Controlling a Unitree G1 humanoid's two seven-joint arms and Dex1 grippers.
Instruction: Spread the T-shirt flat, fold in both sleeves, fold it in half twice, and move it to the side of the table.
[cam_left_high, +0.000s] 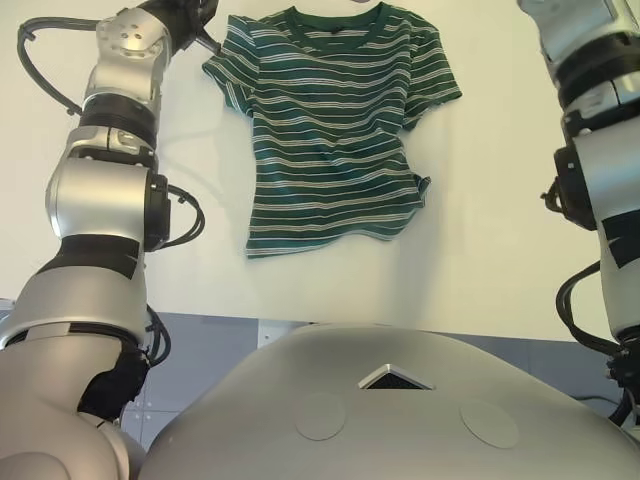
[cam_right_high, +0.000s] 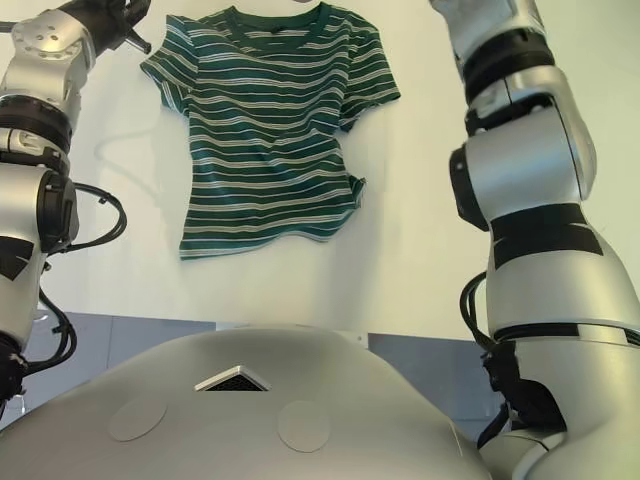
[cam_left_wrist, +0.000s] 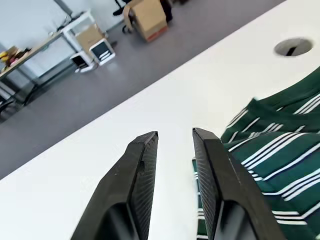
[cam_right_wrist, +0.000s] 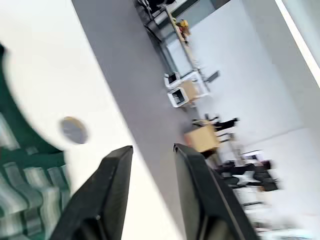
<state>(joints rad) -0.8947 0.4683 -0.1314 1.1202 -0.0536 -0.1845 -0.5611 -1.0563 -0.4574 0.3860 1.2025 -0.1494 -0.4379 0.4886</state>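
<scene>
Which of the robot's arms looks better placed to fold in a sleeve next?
Left, probably. The open left gripper sits right beside the T-shirt at its nearest sleeve, while the right gripper hangs out by the table's far edge.

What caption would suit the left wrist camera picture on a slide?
Open left gripper poised over the white table, beside the green striped T-shirt.
</scene>
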